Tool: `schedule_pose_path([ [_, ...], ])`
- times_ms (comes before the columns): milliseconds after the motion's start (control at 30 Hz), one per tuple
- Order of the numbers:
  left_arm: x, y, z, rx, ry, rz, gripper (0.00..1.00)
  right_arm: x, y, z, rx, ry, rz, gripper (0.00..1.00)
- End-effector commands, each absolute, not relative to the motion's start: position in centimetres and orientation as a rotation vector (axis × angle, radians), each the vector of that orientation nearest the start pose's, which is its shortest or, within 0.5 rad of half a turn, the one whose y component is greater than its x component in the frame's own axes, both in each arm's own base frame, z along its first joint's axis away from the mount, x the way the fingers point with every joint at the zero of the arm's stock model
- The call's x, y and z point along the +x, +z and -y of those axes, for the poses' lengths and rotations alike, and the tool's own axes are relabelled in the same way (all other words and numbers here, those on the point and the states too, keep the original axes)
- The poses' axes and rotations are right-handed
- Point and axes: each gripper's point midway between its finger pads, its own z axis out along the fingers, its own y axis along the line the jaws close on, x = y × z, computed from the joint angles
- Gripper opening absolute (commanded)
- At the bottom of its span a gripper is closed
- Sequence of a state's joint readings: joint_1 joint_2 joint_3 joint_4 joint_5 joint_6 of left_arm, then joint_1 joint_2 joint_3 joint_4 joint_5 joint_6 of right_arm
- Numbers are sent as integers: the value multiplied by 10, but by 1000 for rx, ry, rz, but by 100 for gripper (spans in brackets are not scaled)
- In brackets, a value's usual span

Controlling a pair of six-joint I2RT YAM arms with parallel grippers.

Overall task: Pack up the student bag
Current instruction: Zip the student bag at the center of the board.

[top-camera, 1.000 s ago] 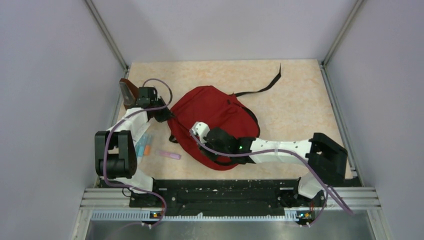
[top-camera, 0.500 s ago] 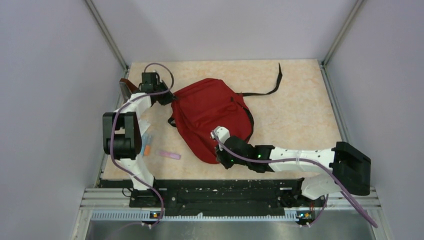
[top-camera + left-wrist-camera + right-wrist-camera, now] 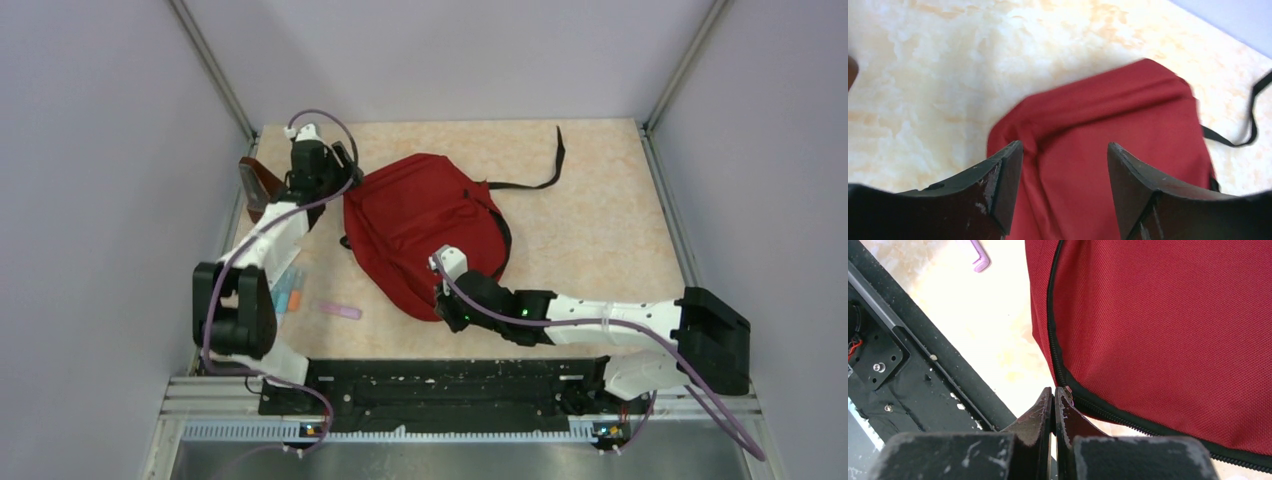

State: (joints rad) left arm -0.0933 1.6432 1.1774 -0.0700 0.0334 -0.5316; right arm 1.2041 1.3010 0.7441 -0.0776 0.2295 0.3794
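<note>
The student bag is a dark-red backpack lying flat in the middle of the table, also filling the left wrist view and the right wrist view. My left gripper hovers open over the bag's far-left corner, with only red fabric showing between its jaws. My right gripper is shut at the bag's near edge. Its tips touch the black zipper, where a small metal pull sits. Whether the pull is pinched I cannot tell.
A brown pouch leans at the far-left edge. Blue and orange pens and a pink item lie near left. A black strap trails off the bag to the right. The black base rail runs close under the right gripper.
The left gripper, shut on the bag's corner before, has opened and lifted off it. The right gripper slid from the bag's top to its near edge, and the bag shifted away from the arms' bases.
</note>
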Motion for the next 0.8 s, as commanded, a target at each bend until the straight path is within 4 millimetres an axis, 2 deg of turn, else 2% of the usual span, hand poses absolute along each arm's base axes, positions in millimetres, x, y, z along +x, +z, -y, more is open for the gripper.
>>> schedule_pose_path([
  [0, 429, 212, 84, -399, -328, -1953, 68, 153, 119, -344, -751, 672, -2087, 0],
  [200, 345, 194, 125, -417, -434, -2007, 67, 158, 124, -354, -730, 695, -2060, 0],
  [300, 306, 172, 147, -413, -521, -2069, 67, 160, 125, -356, -728, 690, -2055, 0],
  [467, 256, 140, 181, -375, -651, -2169, 65, 162, 123, -357, -725, 681, -2048, 0],
  [600, 229, 114, 197, -377, -690, -2252, 65, 162, 120, -358, -727, 676, -2052, 0],
  [767, 216, 95, 210, -402, -749, -2276, 65, 163, 118, -358, -722, 675, -2057, 0],
])
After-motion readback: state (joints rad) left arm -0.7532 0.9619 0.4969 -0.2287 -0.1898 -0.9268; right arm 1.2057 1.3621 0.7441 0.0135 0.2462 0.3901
